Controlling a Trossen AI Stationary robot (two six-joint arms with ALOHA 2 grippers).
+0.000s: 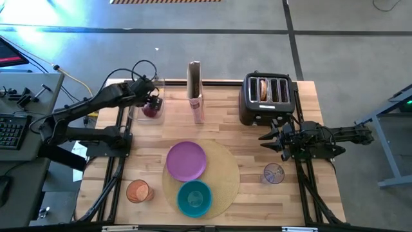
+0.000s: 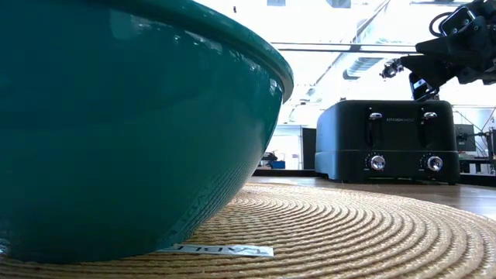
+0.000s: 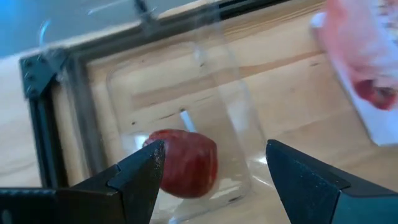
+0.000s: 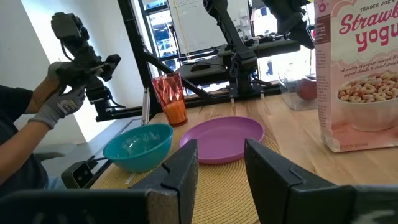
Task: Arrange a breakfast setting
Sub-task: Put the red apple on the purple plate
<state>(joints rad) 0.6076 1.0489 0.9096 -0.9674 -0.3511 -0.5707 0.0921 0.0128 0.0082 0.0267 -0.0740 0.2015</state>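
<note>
floor (image 1: 193, 38): grey concrete | desk (image 1: 19, 96): left, keyboard (image 1: 9, 129)

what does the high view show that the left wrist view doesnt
Only the high view shows the round tan mat with the purple plate and teal bowl on it, the orange cup, the clear glass, the black toaster, and the right gripper hovering beside the toaster.

Only the left wrist view shows the left gripper close up, fingers open above a clear container.

Both show the red fruit in that container and the cereal box.
</note>
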